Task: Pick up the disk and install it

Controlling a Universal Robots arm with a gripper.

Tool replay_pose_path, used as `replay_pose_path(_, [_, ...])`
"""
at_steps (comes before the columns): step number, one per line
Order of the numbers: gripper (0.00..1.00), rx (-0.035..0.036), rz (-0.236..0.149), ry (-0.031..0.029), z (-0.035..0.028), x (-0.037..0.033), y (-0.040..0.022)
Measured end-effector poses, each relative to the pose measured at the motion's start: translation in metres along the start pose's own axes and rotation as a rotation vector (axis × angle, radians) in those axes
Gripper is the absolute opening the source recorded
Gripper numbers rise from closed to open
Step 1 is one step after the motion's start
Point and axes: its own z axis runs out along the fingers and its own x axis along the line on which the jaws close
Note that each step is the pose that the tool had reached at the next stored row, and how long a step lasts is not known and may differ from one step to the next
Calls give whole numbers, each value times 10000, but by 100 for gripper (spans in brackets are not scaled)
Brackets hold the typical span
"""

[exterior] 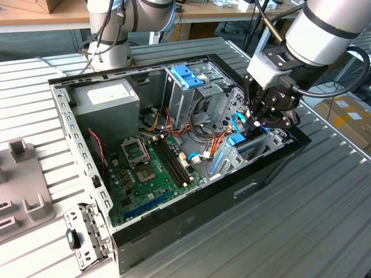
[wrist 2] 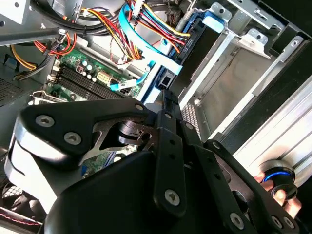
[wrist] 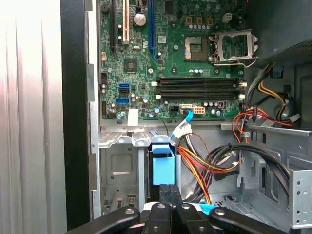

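Where coloured wires [wrist: 204, 165] are crowding one bay [wrist: 117, 170], the gripper [wrist: 168, 195] is closed on nothing by one disk [wrist: 162, 163].

One open computer case [exterior: 174, 231], one motherboard [exterior: 148, 174], one grey power supply [exterior: 107, 101]. One disk [wrist: 163, 168], one claw [exterior: 259, 123]. Two robot arms: [exterior: 324, 35] and [exterior: 116, 29].

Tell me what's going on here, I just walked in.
A robot arm is working inside an open computer case lying on a slatted metal table. Its claw is down at the drive bay on the exterior view's right, right over the disk in its blue carrier, which stands on edge in the metal bay next to the motherboard. In the first wrist view the claw's fingers meet just at the carrier's blue end. The disk looks partly seated in the bay.
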Motion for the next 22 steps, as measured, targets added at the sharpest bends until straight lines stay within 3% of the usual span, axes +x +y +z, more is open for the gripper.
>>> replay_pose_path(12, [11, -16, 1, 2, 66, 0, -146])
replay_pose_path(18, [11, -19, -29, -2, 108, -62, -232])
replay_pose_path(22, [11, -21, -34, -1, 135, -62, -275])
